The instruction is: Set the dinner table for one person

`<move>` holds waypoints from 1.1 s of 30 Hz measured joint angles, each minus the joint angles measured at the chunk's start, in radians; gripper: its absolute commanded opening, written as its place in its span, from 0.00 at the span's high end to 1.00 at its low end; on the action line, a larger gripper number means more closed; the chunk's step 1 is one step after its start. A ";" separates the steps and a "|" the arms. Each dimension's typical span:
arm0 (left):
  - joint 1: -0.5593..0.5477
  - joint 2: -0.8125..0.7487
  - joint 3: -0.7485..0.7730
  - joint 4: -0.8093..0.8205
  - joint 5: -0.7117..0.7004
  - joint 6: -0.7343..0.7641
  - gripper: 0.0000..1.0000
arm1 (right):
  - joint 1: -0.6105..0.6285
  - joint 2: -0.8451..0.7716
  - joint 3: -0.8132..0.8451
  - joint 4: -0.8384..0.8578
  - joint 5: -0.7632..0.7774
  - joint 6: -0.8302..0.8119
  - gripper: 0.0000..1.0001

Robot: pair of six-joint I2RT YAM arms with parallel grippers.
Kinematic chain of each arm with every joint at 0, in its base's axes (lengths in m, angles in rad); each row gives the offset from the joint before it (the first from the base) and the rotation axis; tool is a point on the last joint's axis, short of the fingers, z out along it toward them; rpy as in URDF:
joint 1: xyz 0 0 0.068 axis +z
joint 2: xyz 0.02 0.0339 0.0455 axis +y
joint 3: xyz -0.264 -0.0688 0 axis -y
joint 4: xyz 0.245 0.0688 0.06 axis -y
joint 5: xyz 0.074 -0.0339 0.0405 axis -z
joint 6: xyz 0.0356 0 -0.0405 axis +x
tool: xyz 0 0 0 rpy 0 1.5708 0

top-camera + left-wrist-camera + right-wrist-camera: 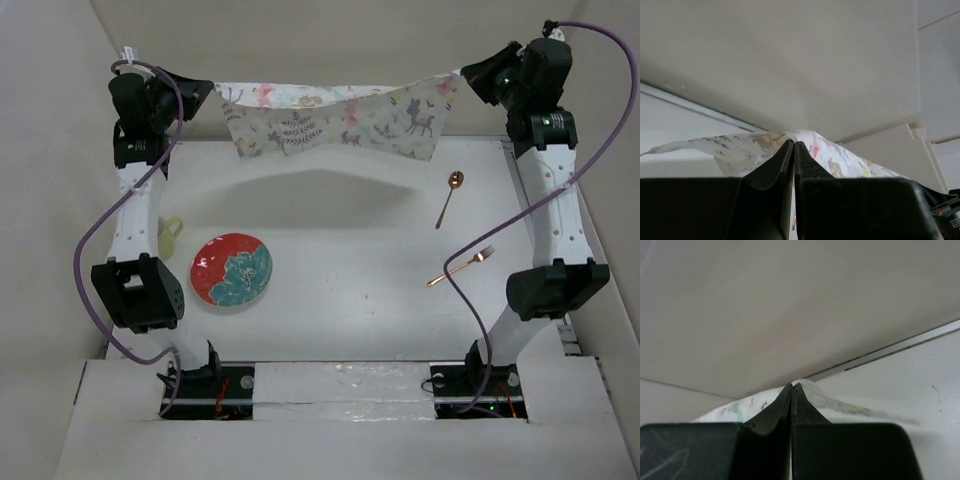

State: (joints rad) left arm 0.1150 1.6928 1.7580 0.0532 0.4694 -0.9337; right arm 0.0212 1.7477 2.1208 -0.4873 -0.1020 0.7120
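The floral placemat (335, 118) hangs in the air over the far part of the white dinner table (350, 290), stretched between both grippers and sagging in the middle. My left gripper (207, 90) is shut on its left corner; the cloth (835, 157) shows past the closed jaws (793, 144). My right gripper (466, 74) is shut on its right corner; the cloth (840, 402) shows past the closed jaws (792, 386). A red and teal floral plate (232, 270) lies at the near left. A copper spoon (449, 198) and a copper fork (462, 266) lie at the right.
A pale yellow cup (170, 238) stands left of the plate, partly behind the left arm. Beige walls close in the table at the back and both sides. The placemat casts a shadow (320, 195) on the table's far middle.
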 measured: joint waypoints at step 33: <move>0.070 0.015 -0.844 -0.018 0.009 0.361 1.00 | -0.049 -0.204 -1.152 0.200 -0.059 0.020 1.00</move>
State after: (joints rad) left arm 0.1848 1.7077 0.9138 0.0349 0.4786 -0.5728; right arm -0.0280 1.5440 0.9688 -0.2874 -0.1612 0.7319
